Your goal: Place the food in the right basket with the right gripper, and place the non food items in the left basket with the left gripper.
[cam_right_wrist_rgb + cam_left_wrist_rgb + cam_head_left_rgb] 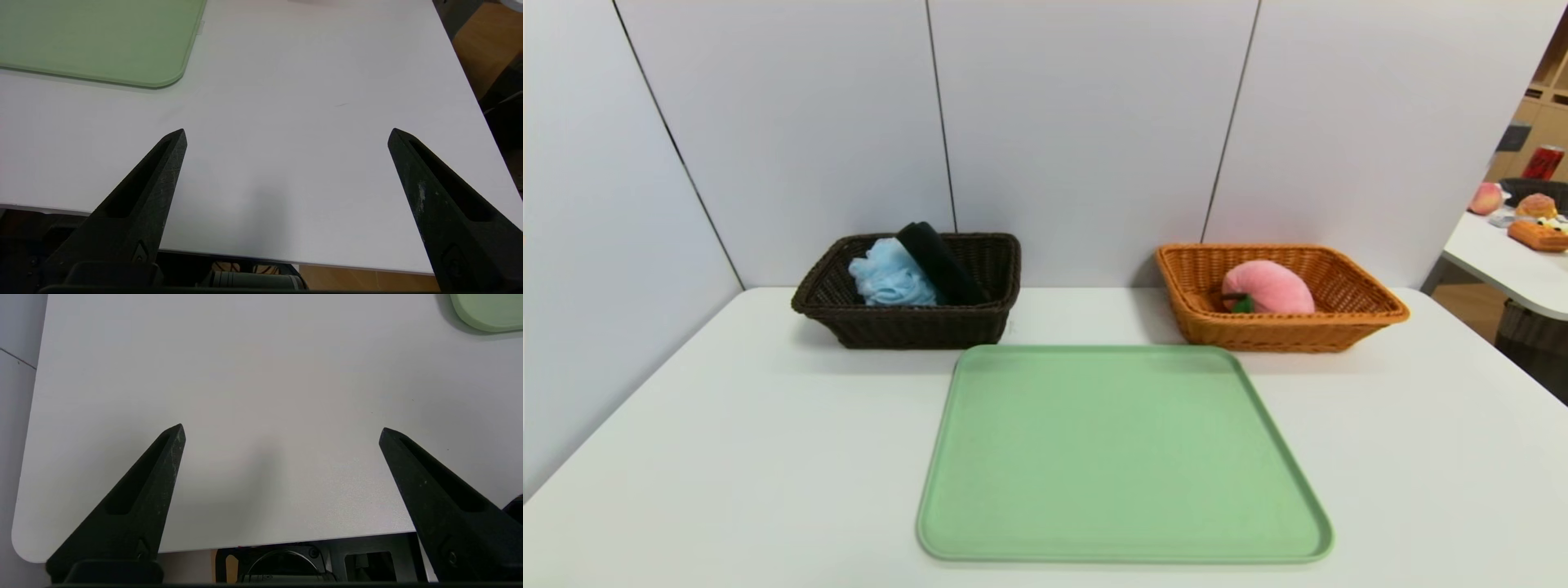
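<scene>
Partly, the dark basket's (915, 328) wall hides the blue pouf (890, 276)

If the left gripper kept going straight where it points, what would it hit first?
Probably the bare white table beneath the left gripper; how far off is unclear.

Here I see my right gripper (287, 130). Its two black fingers (429, 196) stand wide apart, and between them is only the white table (286, 122). One corner of the green tray (102, 41) lies on this table. Beyond the table edge, some brown floor (494, 45) is also visible.
</scene>
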You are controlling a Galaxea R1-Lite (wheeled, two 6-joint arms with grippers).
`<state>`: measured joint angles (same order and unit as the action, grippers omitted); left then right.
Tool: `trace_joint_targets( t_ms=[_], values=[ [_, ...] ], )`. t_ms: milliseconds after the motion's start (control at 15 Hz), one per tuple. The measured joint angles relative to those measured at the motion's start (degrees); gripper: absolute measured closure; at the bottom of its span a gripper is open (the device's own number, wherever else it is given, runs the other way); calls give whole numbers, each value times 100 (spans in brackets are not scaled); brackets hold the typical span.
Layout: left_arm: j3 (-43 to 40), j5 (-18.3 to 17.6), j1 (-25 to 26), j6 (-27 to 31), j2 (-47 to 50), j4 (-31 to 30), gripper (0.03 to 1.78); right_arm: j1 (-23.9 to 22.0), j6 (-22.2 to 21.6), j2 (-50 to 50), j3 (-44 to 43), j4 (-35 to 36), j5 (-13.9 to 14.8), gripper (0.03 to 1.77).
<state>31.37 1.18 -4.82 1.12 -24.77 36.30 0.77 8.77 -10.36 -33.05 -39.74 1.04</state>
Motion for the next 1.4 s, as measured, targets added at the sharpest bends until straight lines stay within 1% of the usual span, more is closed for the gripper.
trace_joint_targets(
  t_ms=[333,467,600,733,933,1067,1133,1267,1333,1400],
  values=[
    [-367,-44,102,20,507,-1,12,-33,5,540,171,-374,-49,10],
    [-568,-191,344,69,741,0,12,-35,5,651,246,-358,-51,10],
    [-756,-341,512,278,992,-23,12,-35,-4,717,273,-328,-93,10],
    [-869,-338,578,384,1185,-76,12,-35,-17,775,288,-312,-216,10],
    [-996,-283,589,267,1399,-240,12,-41,-63,948,351,-293,-208,10],
    [-1324,-274,574,235,1541,-750,12,-44,-100,1007,395,-59,-202,10],
    [-1547,-241,561,235,1618,-1158,12,-41,-127,1025,445,215,-189,10],
    [-1919,-61,541,246,1718,-2024,12,-41,-216,1039,640,913,-177,10],
    [-2060,-24,534,265,1758,-2374,12,-41,-233,1041,794,1285,-177,10],
    [-2167,-9,533,268,1810,-2578,12,-44,-235,1041,941,1552,-177,10]
  ],
)
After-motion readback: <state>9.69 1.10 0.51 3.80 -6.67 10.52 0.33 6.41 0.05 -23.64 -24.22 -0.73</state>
